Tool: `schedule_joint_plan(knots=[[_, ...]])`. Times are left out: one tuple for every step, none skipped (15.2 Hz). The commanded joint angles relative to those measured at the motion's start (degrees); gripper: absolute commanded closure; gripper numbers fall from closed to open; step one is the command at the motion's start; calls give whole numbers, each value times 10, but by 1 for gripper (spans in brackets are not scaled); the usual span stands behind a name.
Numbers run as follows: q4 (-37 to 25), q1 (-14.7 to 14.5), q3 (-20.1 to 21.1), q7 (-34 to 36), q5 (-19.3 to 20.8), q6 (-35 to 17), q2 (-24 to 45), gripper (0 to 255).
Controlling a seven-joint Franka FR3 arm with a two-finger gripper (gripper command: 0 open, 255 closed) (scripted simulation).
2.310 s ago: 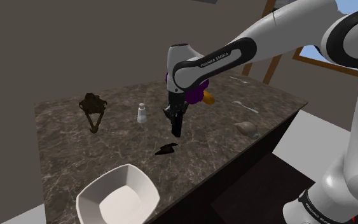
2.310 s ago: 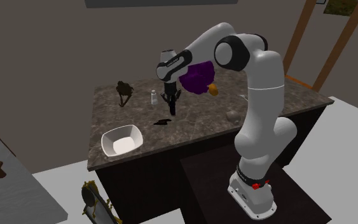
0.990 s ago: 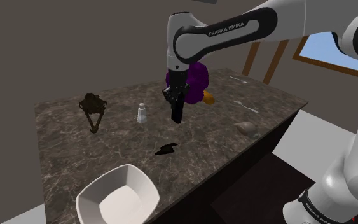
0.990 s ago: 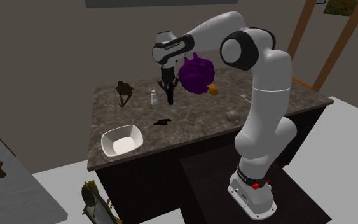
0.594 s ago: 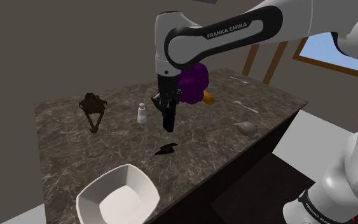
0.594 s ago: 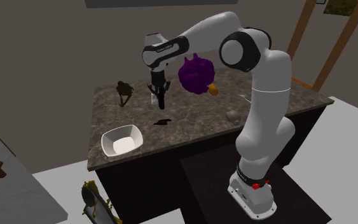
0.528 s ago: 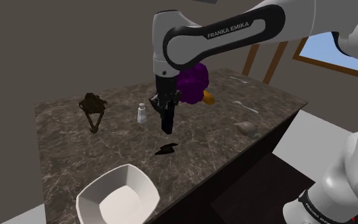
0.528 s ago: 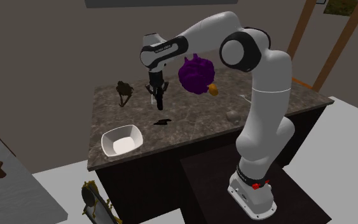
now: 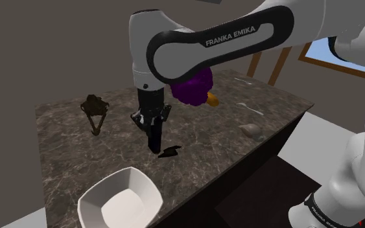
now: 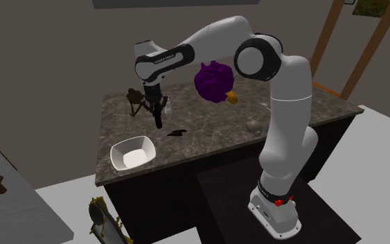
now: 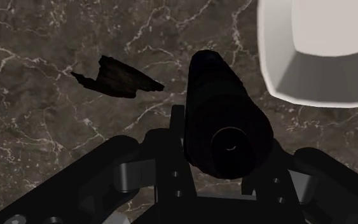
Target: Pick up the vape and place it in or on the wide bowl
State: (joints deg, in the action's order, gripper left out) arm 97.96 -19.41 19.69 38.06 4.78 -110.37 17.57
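A black cylindrical vape hangs upright above the dark marble counter, clasped by my gripper, which is shut on its upper end. In the wrist view the vape stands between the fingers, with the wide white bowl off to one side of it. The bowl sits at the counter's near corner, at the shoulder view's lower left, apart from the vape. In the second exterior view the gripper hovers behind and to the right of the bowl.
A flat black shard lies on the counter just beside the vape's tip. A dark brown figure stands at the back left. A purple lump with an orange tip sits behind the arm; a grey stone lies near the right edge.
The arm has swung towards the shoulder view's left and come higher, carrying the vape closer to the bowl. The grip has stayed shut.
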Motion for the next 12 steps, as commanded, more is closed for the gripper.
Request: schedule_joint_plan(knots=[[-12, -18, 8, 27, 4, 3, 10, 255], [-21, -27, 11, 39, 6, 6, 16, 255], [-30, -37, 15, 52, 9, 9, 24, 255], [-41, -47, 18, 65, 12, 12, 31, 255], [-52, -57, 21, 78, 15, 15, 39, 255], [-64, -67, 24, 91, 18, 19, 48, 255], [-77, -78, 26, 103, 22, 23, 57, 255], [-91, -88, 28, 115, 25, 28, 67, 255], [-105, -99, 31, 128, 29, 33, 78, 255], [-121, -111, 32, 140, 33, 38, 89, 255], [-138, -122, 34, 151, 37, 44, 100, 255], [-155, -134, 35, 162, 41, 50, 112, 255]])
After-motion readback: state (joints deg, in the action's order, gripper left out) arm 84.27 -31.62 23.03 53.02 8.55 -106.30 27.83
